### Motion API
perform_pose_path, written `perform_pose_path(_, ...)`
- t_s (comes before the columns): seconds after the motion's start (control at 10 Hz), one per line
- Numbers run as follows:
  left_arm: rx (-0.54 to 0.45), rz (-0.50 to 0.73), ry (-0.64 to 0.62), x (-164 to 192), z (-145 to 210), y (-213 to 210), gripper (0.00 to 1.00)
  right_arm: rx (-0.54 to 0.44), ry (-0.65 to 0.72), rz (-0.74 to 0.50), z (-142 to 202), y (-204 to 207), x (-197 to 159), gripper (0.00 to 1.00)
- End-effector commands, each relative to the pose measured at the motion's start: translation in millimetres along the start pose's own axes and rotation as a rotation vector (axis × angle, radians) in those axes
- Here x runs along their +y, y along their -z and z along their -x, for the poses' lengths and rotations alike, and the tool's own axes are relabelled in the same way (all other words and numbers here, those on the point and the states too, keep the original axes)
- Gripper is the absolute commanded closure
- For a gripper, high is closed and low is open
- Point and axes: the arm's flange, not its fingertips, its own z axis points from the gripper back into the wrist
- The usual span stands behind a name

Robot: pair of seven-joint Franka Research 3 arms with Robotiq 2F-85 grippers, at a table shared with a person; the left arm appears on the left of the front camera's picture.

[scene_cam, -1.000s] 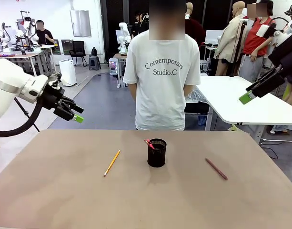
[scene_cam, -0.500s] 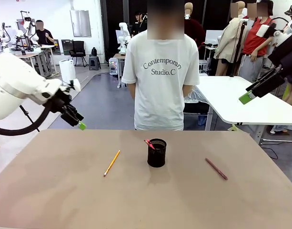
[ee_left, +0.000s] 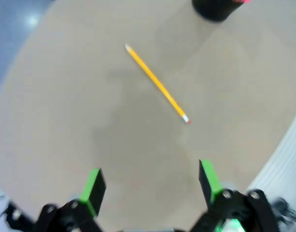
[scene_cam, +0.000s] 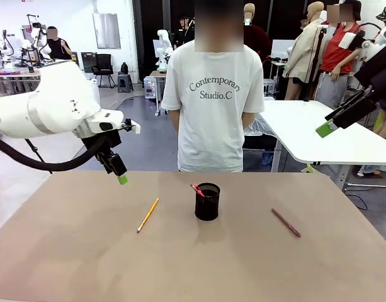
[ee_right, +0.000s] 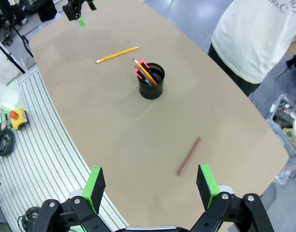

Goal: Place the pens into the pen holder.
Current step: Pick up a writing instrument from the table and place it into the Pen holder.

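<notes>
Two pens lie on the worktop (scene_cam: 67,251), the yellow pen (scene_cam: 148,214) left of the black pen holder (scene_cam: 207,202) and the maroon pen (scene_cam: 286,223) right of it, with a pink-ended pen (scene_cam: 197,188) standing inside. The left arm's fingers (ee_left: 94,186) hang wide and empty above the worktop's far left, and the right arm's fingers (ee_right: 205,178), equally wide and empty, are raised high on the right.

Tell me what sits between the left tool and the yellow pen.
Nothing: the left wrist view shows bare table between the left tool and the yellow pen.
</notes>
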Motion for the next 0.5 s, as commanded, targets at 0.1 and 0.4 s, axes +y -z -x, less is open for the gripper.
perform_pose_path(0.1, 0.182, -0.065, -0.051, -4.7, -30.3, 12.2, 0.00, -0.013, 0.000, -0.013, 0.1, -1.0, 0.4, 0.00)
perform_pose_path(0.4, 0.177, -0.073, -0.141, -16.7, -47.5, 41.3, 0.00, -0.013, 0.000, -0.013, 0.1, -1.0, 0.4, 0.00)
